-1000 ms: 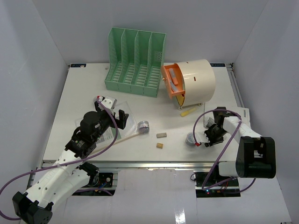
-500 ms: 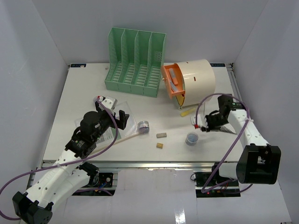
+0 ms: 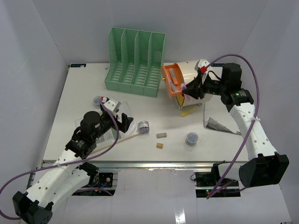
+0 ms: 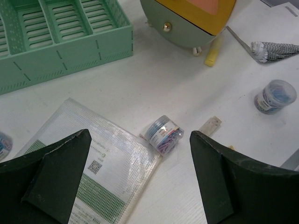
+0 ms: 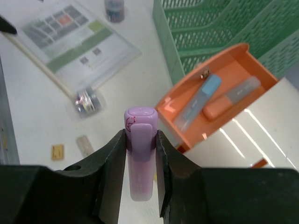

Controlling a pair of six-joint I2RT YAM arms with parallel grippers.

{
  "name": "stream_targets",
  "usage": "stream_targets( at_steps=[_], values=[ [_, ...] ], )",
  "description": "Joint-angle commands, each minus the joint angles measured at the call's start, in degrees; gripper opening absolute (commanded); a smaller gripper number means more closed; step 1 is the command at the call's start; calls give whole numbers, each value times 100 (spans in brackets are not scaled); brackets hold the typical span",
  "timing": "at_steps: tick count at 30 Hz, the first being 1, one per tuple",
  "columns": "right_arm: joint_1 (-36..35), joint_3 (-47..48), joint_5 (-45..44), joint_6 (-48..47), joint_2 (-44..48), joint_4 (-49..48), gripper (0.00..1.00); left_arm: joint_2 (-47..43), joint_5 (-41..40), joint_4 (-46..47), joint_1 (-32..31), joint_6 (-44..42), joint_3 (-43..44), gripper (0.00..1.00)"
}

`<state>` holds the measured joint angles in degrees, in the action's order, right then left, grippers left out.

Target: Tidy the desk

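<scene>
Right tool [image 5: 140, 149] pinched a purple marker [image 5: 139, 119] above the tabletop [image 3: 79, 93], near the open orange drawer [image 5: 233, 63] holding two others; the step would go best with the marker brought over the drawer's free side, turned parallel to those, and released low. Left tool [image 4: 138, 140] stood spread above a pouch [image 4: 93, 158]; the marker's lower end was hidden between the fingers [image 5: 110, 158], the drawer's back inside its box [image 5: 252, 135].
</scene>
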<state>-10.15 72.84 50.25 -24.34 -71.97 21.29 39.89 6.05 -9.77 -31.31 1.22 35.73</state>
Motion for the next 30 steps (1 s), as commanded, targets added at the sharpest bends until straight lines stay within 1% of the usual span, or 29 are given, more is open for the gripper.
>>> stream_targets(
  at_steps=[1,4,8,10,12,14,16,18,19,20,22,25,27,29,30],
  values=[
    [-411,283,-1022,2647,-289,-2134,8,-38,470,212,20,-104,-37,98],
    [-677,545,-2116,3161,-690,-2454,8,58,596,248,20,-104,-68,98],
    [-791,658,-3105,3074,-961,-2604,8,143,710,292,20,-104,-97,98],
    [-795,678,-3457,2985,-1066,-2628,8,207,898,316,20,-104,-77,98],
    [-805,663,-3567,2920,-1182,-2692,8,283,1292,432,12,-47,-72,98],
    [-813,670,-3632,2827,-1312,-2700,9,448,1475,548,19,147,0,98],
    [-830,733,-3690,2702,-1443,-2646,25,692,1805,689,0,462,81,91],
    [-822,767,-3715,2576,-1460,-2604,34,1043,1933,748,-59,605,222,87],
    [-830,793,-3715,2548,-1443,-2586,45,1160,1883,827,-137,651,276,87],
    [-831,828,-3707,2522,-1426,-2552,49,1273,1796,871,-387,669,311,87],
    [-830,946,-3692,2469,-1324,-2431,61,1678,1395,925,-895,579,479,87],
    [-821,1072,-3781,2431,-1034,-2188,70,2481,1205,933,-1288,507,899,87],
    [-802,981,-3727,2159,-794,-2083,75,2888,976,1069,-1618,414,1116,87],
    [-711,838,-3288,1920,-351,-1886,82,3428,783,1284,-1947,310,1390,86],
    [-620,733,-2977,1729,-158,-1790,84,3607,642,1353,-2053,246,1486,84]
  ],
)
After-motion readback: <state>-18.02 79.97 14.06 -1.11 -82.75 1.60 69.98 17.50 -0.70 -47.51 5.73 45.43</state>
